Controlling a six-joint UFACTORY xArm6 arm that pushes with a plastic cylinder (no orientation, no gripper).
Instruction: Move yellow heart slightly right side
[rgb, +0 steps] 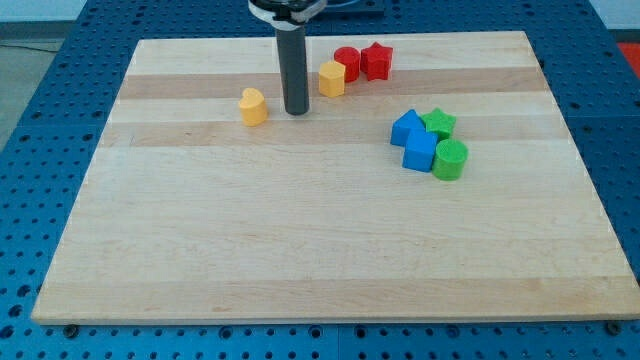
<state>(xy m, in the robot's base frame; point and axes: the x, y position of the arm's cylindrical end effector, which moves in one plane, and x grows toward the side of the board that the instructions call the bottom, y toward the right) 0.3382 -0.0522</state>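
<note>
The yellow heart (254, 106) lies on the wooden board (300, 230) in the upper left part of the view. My tip (296, 112) rests on the board just right of the heart, with a small gap between them. The dark rod rises straight up from the tip to the view's top. A second yellow block (332, 78), which looks like a hexagon, lies right of and slightly above the rod.
A red cylinder (346, 62) and a red star (376, 61) sit close together right of the yellow hexagon. At the right, two blue blocks (406, 127) (420, 151), a green star (438, 123) and a green cylinder (450, 159) form a tight cluster.
</note>
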